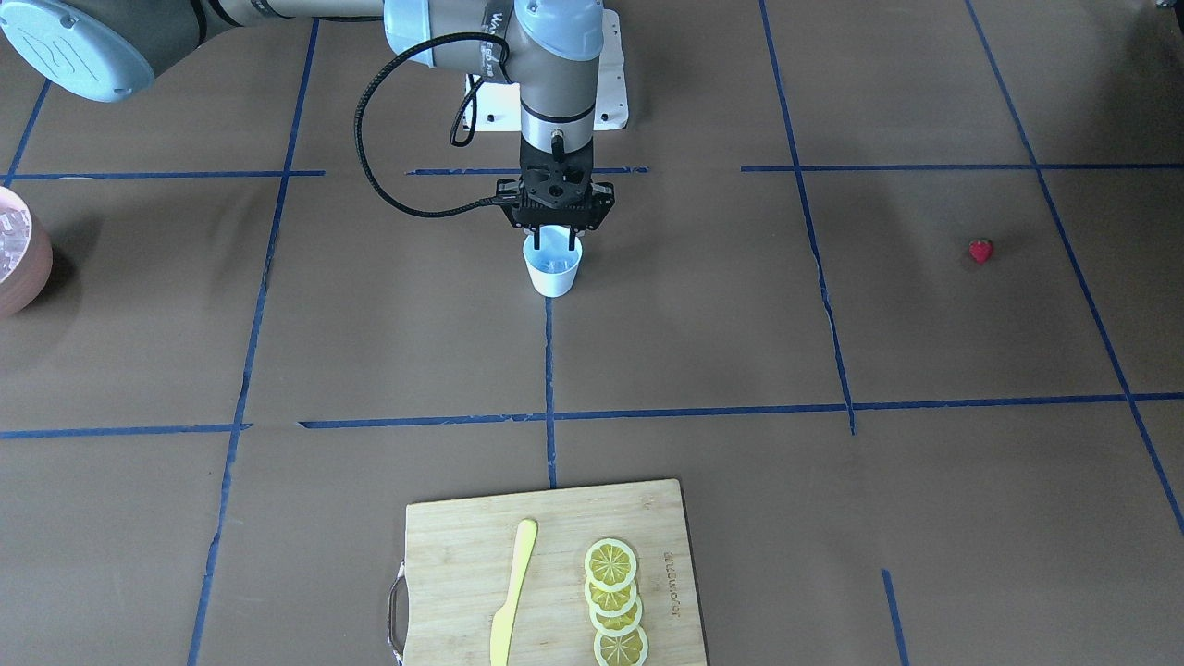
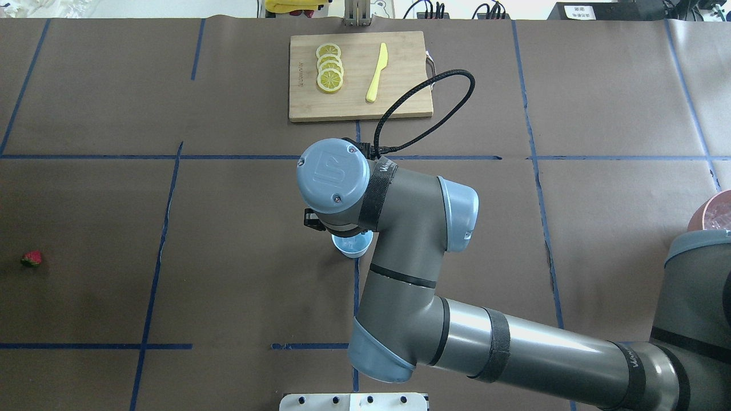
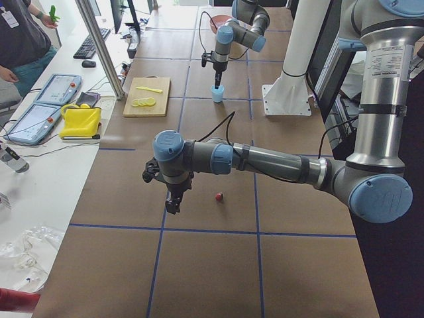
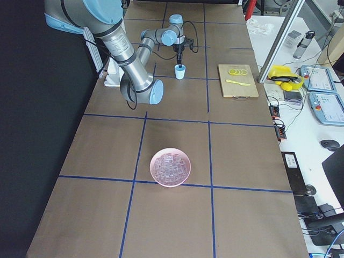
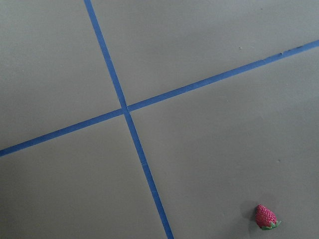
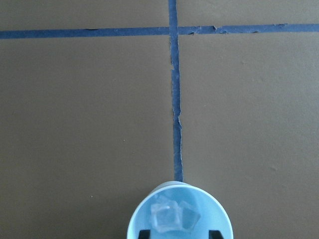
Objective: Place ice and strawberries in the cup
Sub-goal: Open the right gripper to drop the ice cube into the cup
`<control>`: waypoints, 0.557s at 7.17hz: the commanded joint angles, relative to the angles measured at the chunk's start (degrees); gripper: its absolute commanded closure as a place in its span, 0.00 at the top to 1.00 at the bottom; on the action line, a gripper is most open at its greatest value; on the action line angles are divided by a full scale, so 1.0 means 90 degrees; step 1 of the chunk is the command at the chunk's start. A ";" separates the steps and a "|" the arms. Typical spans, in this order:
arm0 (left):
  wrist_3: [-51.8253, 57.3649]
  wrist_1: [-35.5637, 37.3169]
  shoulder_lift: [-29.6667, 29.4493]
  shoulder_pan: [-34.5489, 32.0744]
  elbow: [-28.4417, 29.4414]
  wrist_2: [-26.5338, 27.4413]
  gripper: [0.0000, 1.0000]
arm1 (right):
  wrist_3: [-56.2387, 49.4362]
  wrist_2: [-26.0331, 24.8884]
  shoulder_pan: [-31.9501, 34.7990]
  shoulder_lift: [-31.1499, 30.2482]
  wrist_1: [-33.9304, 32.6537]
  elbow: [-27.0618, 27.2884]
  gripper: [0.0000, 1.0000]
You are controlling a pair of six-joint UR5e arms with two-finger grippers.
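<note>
Cup (image 1: 553, 270) mid-table, upright, on blue tape line. Couple of ice cubes (image 6: 172, 217) lying in it. Right gripper (image 1: 555, 243) straight above, fingers partly open, tips seemingly just inside mouth, gripping nothing. Risk: tip snags rim on way up, light cup topples, ice spills. Strawberry (image 1: 980, 251) alone, well apart from cup. Left gripper (image 3: 173, 201) hangs near it, offset; can't tell whether open. Tiny round berry may squirt from pinch.

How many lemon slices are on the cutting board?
4 lemon slices, overlapping in one row on the cutting board, beside the yellow knife; another could hide beneath.
</note>
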 commanded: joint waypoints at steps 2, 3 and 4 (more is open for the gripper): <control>0.0000 0.0000 0.0000 0.0002 0.0003 0.0000 1.00 | -0.0102 0.0051 0.0035 0.0016 -0.0010 0.0144 0.98; 0.0029 -0.0010 -0.0019 0.0012 -0.0026 0.0010 1.00 | -0.0364 0.0100 0.0345 0.0007 -0.0010 0.0155 0.98; 0.0039 -0.0010 -0.0029 0.0012 -0.0026 0.0019 1.00 | -0.0918 0.0516 0.0841 -0.0080 -0.0010 0.0155 0.98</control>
